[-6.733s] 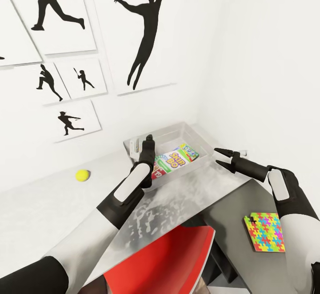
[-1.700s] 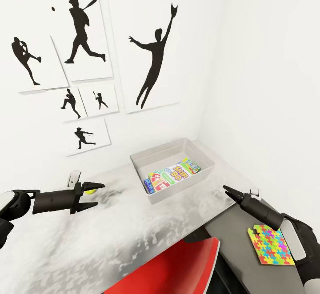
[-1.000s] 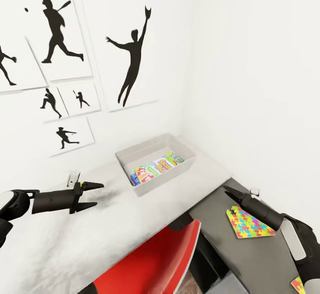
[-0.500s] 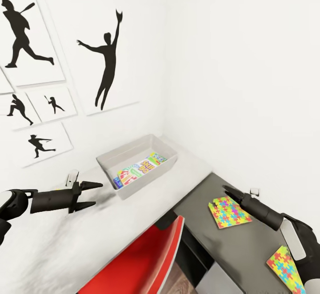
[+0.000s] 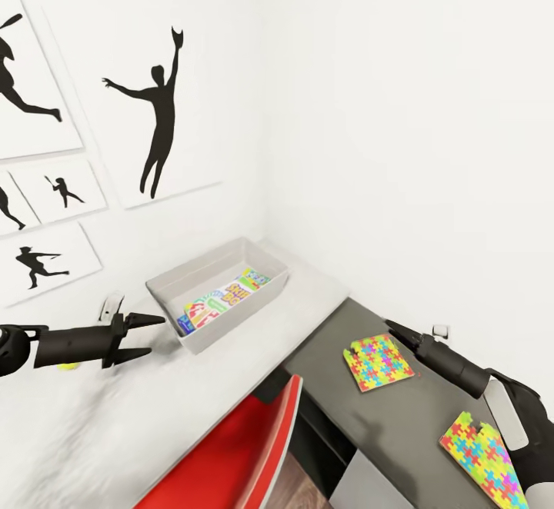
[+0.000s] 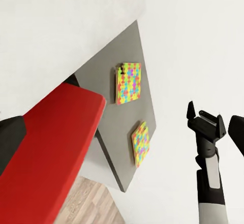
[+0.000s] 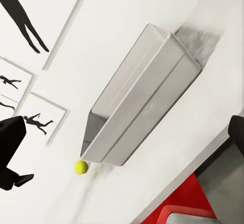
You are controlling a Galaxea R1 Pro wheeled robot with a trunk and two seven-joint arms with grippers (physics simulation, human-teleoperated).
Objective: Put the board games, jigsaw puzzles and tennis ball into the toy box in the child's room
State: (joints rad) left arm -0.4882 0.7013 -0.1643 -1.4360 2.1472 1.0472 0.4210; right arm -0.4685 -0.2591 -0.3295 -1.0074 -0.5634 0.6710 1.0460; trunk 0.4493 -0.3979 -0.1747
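Observation:
The light grey toy box stands in the table's corner by the wall, with a colourful board game lying flat inside. My left gripper hovers open just left of the box, holding nothing. The tennis ball peeks out behind that arm and lies beside the toy box as a small yellow-green ball. Two jigsaw puzzles lie on the dark grey table section. My right gripper hangs open and empty by the farther puzzle's far corner.
A red chair is tucked under the light grey tabletop. White walls with black silhouette pictures close off the corner behind the box. The left wrist view has both puzzles and the right gripper.
The whole view has swung right, bringing the second puzzle into sight. Since the earliest frame my left arm has drawn back from the toy box to its left.

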